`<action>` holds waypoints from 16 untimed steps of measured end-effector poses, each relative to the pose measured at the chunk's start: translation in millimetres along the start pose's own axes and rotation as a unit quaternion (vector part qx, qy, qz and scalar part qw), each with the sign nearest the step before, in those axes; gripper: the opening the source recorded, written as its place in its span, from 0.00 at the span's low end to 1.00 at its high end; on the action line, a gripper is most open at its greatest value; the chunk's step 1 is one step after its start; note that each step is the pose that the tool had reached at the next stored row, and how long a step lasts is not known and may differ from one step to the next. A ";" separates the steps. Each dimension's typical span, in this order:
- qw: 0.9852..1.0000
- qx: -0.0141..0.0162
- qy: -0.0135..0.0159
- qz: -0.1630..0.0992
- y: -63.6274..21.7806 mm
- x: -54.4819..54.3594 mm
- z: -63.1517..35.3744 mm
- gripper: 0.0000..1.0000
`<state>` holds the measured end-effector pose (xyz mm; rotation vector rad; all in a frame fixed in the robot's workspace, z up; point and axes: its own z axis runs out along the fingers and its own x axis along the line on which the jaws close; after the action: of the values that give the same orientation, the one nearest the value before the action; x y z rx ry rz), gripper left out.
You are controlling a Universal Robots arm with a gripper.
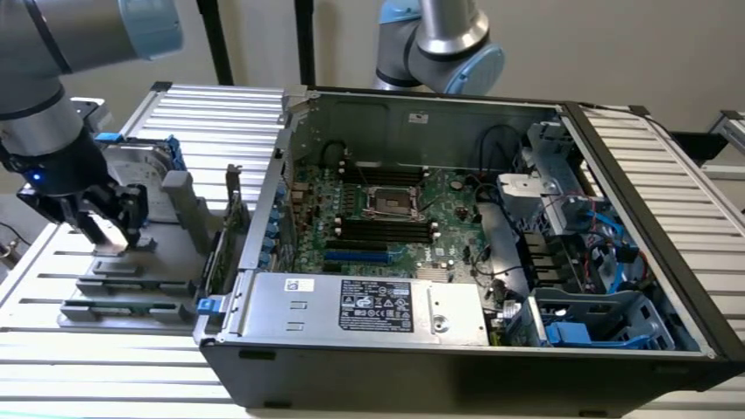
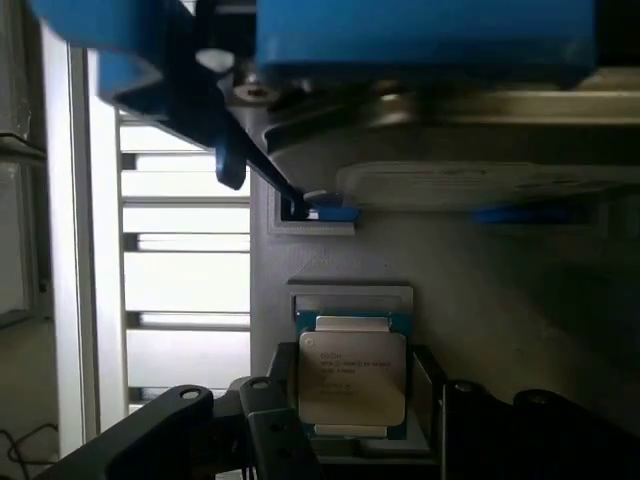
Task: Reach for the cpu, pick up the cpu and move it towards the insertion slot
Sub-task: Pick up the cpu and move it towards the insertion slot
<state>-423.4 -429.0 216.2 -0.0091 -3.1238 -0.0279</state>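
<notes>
Working the rig from afar, I had the arm's jaws (image 1: pixel 111 229) down over the grey parts fixture (image 1: pixel 128 279) on the slatted bench (image 1: pixel 70 349), outside the open computer case (image 1: pixel 466 113). The jaws stood fairly wide and, as far as the wrist view let me judge, were closed on the cpu (image 2: pixel 352 375), with one dark finger (image 2: pixel 275 400) against each of two opposite edges of the chip. The cpu lay flat between them with its silver lid facing the wrist camera, held just above a shallow pocket of the fixture. I took that pocket to be there so the chip sits square and the jaws can meet its rim rather than its face. I judged that it had just been lifted clear of the pocket.

Just beyond the jaws the hard drive (image 1: pixel 134 161) with blue rails stood upright in its own slot of the same fixture, near enough that the jaws had little room on that side.

The insertion slot (image 1: pixel 390 201), a silver-framed socket with a dark centre, lay well apart from the jaws on the green board inside the case, beside the long black memory slots (image 1: pixel 385 231). The case wall stood between the jaws and that socket.
</notes>
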 end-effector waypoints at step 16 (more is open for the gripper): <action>1.000 0.000 0.000 -0.001 1.2 -6.7 -72.8 0.55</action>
<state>-415.5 -429.1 288.9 -0.0070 -3.1238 -0.0279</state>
